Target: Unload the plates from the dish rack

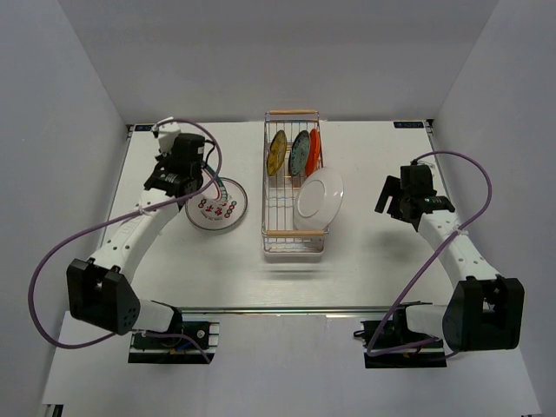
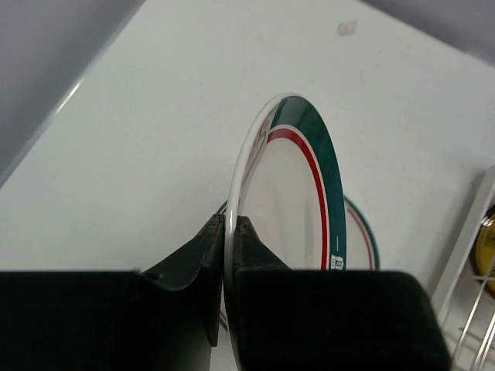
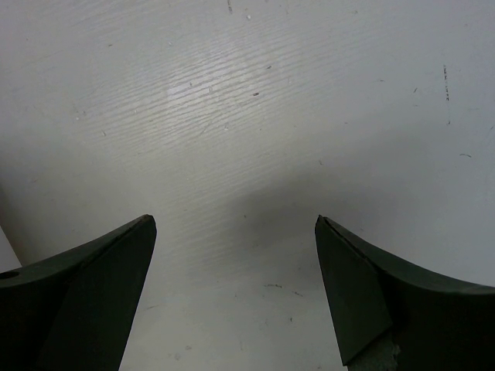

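The dish rack (image 1: pixel 294 233) stands at the table's middle. A yellow patterned plate (image 1: pixel 277 152), a teal plate (image 1: pixel 300 152) and an orange-red plate (image 1: pixel 314 149) stand upright at its far end. A plain white plate (image 1: pixel 319 195) leans over its right side. My left gripper (image 2: pixel 230 220) is shut on the rim of a white plate with a teal and red border (image 2: pixel 290 201). It holds this plate just above a similar plate (image 2: pixel 363 239) lying flat left of the rack. From above, the plates there show red marks (image 1: pixel 217 208). My right gripper (image 3: pixel 236 224) hangs open and holds nothing, right of the rack (image 1: pixel 391 195).
The rack's wire side (image 2: pixel 464 255) and the yellow plate's edge (image 2: pixel 487 243) show at the right of the left wrist view. White walls close the table at the back and both sides. Purple cables loop off both arms.
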